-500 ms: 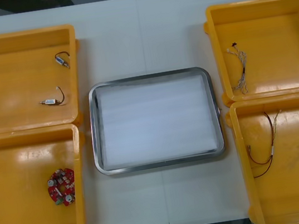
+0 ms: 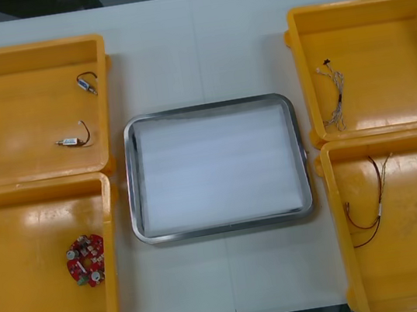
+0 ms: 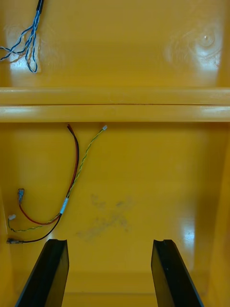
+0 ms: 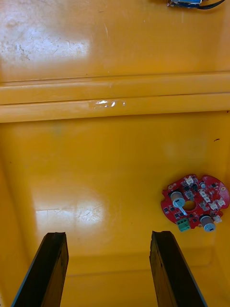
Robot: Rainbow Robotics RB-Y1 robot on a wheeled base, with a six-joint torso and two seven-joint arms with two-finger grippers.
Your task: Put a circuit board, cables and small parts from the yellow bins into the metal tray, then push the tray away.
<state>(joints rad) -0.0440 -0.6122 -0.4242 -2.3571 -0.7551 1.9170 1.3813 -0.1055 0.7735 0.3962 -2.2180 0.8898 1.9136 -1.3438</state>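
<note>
Nothing's budged since half a sec ago: left gripper hangs over the near left bin, fingers spread on nothing, and right gripper does the same over the near right bin. The red circuit board lies in the near left bin, two small metal parts in the far left bin, blue and white cable in the far right bin, red and yellow cable near right; metal tray sits between them, white inside.
</note>
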